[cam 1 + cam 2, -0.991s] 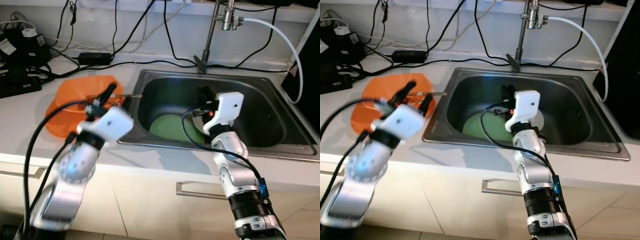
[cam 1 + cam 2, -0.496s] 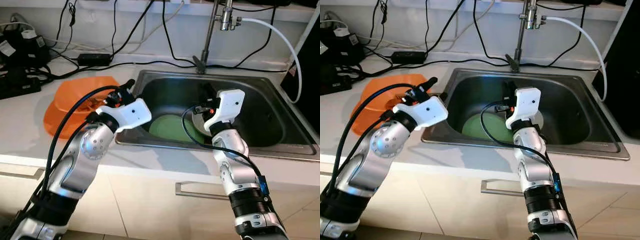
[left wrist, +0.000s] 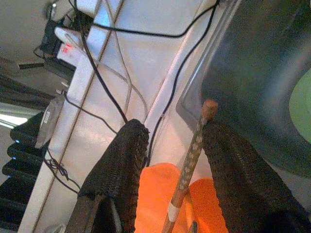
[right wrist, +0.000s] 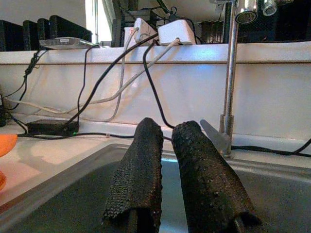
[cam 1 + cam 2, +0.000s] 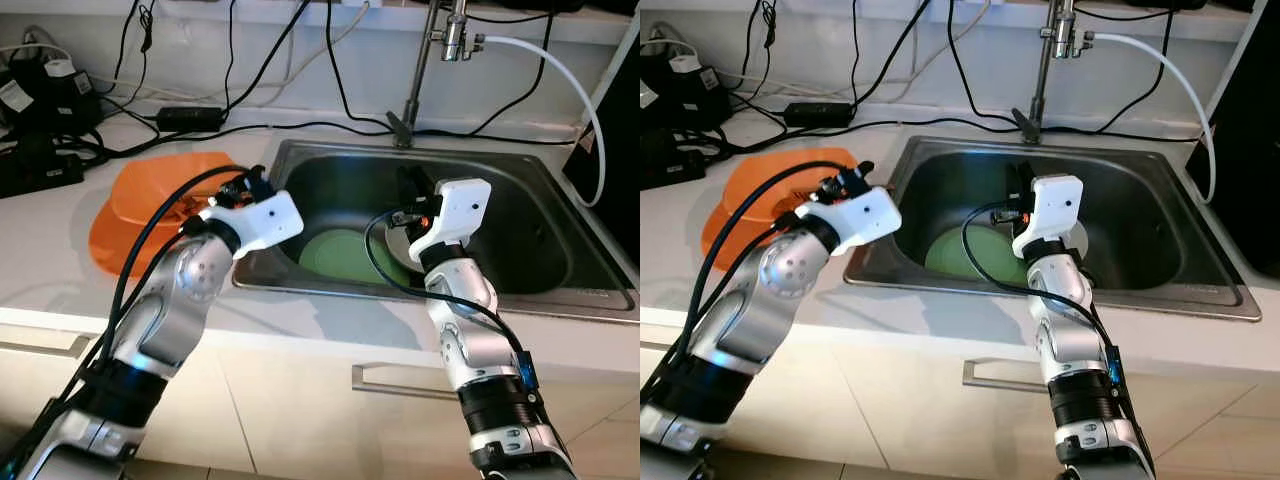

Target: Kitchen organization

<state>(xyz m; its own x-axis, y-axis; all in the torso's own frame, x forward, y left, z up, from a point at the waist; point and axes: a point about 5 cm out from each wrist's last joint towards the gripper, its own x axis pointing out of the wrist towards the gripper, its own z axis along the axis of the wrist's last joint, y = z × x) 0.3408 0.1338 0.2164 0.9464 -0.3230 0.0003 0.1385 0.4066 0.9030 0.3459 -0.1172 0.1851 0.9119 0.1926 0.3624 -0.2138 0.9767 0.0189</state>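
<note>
White desk runs along the wall, with a shiny steel sink set into it and black cables behind. At the sink's near corner the left gripper has its jaws wide apart. A thin brown patterned stick stands in the gap, resting against one jaw, so the jaws are not squeezing it. The stick's long way runs the same way the jaws point, and its tip reaches out past them toward the sink. Below the jaws lies an orange plastic bowl. The right gripper hangs over the sink with jaws almost together and nothing in them. A round green plate lies below and to the left of those jaws, so the right arm is nearer to it.
</note>
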